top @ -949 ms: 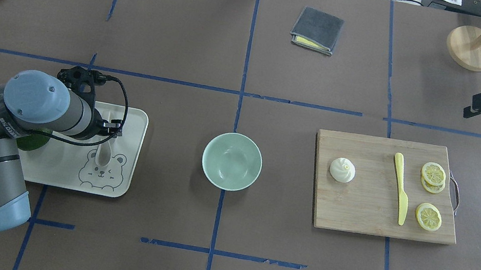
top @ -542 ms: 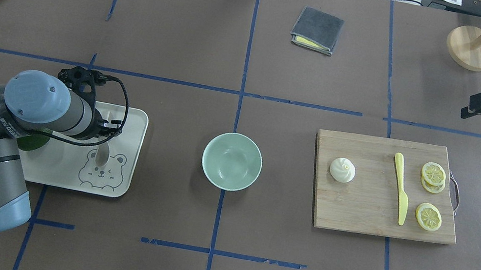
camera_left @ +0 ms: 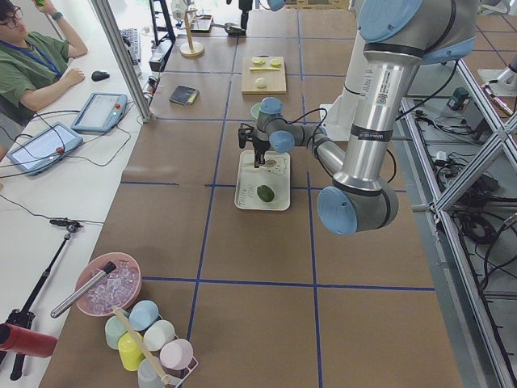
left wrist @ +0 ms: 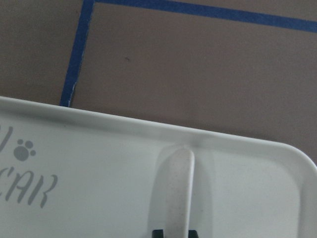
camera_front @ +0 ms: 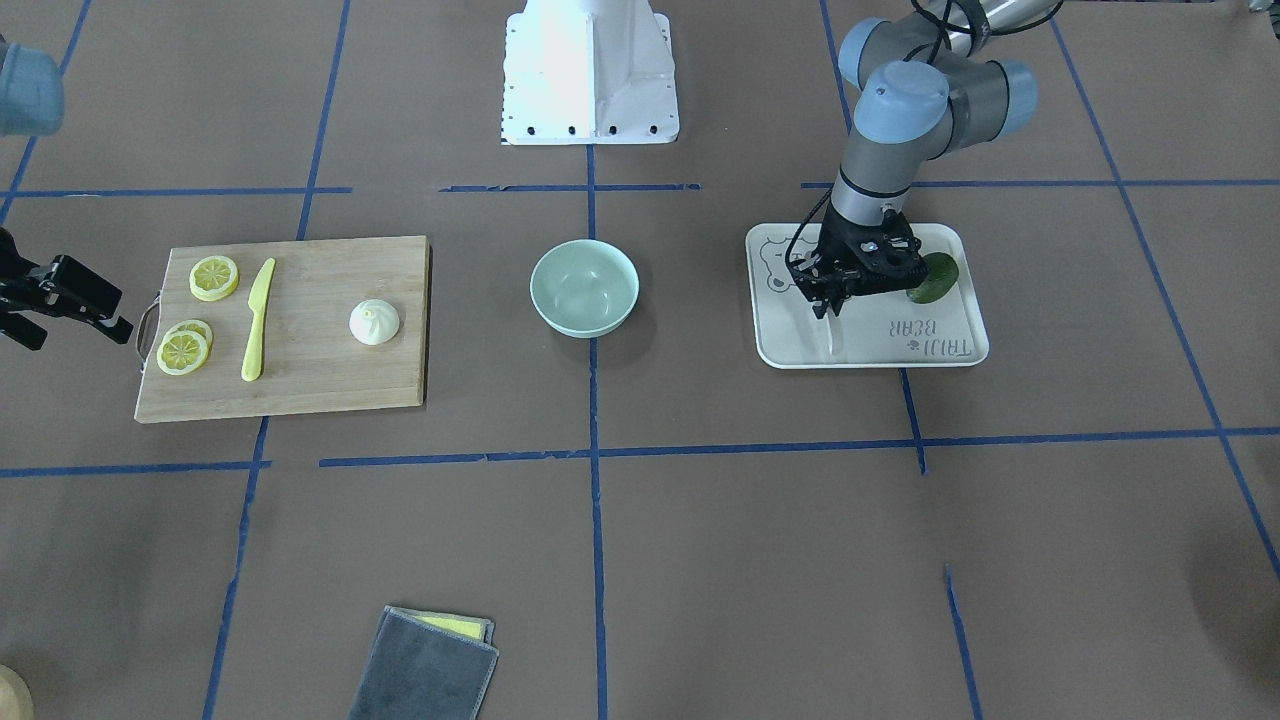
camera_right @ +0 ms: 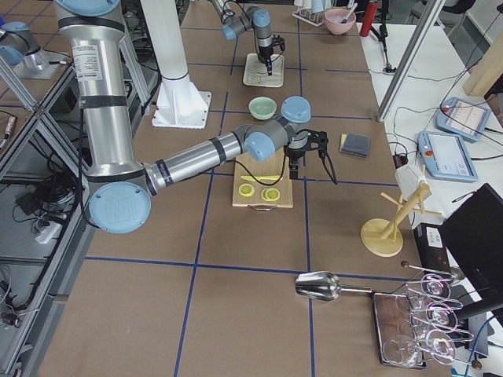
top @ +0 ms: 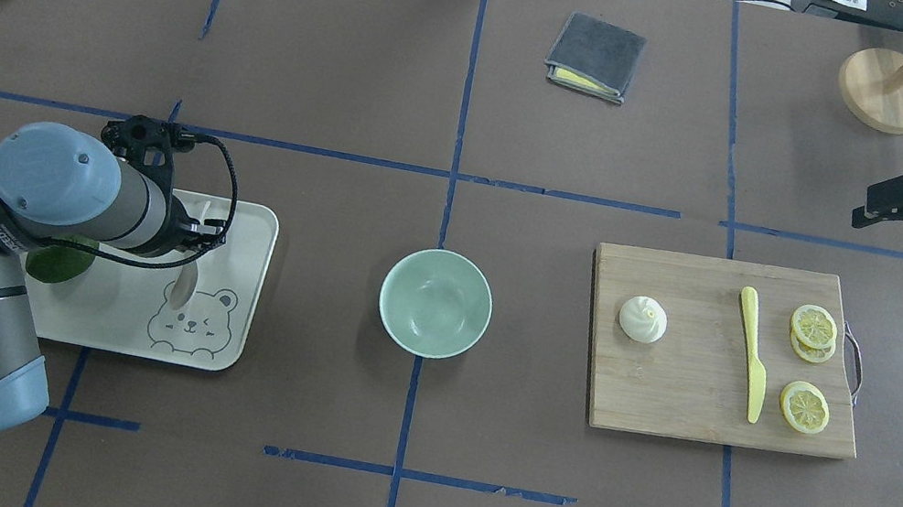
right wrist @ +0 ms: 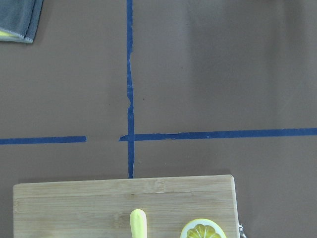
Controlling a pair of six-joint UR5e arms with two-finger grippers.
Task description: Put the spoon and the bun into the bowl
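The white spoon is over the bear-print tray, with its handle between the fingers of my left gripper. In the left wrist view the two dark fingertips flank the spoon handle, so the gripper is shut on it. The white bun sits on the left part of the wooden cutting board. The empty mint-green bowl stands at the table's middle, between tray and board. My right gripper is open and empty, beyond the board's far right corner.
A yellow plastic knife and lemon slices lie on the board's right part. A dark green fruit lies on the tray, partly under my left arm. A grey cloth and a wooden stand are at the back.
My left arm has shifted a little to the left with the spoon between its fingers. My right gripper has drifted slightly left and nearer to me. Bun and bowl have not moved.
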